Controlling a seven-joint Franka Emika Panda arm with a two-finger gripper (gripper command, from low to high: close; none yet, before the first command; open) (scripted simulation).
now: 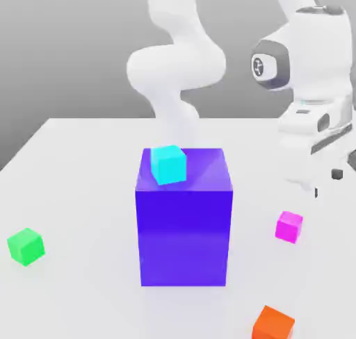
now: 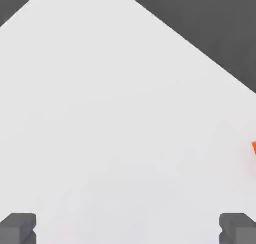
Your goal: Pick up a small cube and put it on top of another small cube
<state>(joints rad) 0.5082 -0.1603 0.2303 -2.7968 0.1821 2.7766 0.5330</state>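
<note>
End effector (image 2: 128,228) spread, empty, above bare surface (image 1: 83,164). Pink cube (image 1: 288,227) ungrasped, at 3 o'clock of the block (image 1: 184,233); green cube (image 1: 26,246) at 9. Everything left.

Table (image 1: 83,164) matt white, smooth; big violet block (image 1: 184,237) slightly glossy; arm (image 1: 174,67) smooth white plastic.

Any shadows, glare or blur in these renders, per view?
Exterior view: flat, even lighting; the big blue-violet block and small magenta cube cast barely any shadow on the white table, no glare; the gripper looks slightly soft at the picture's right edge. Hand view: evenly lit table, a faint grey patch between the dark fingertips, an orange cube cropped at the edge.
</note>
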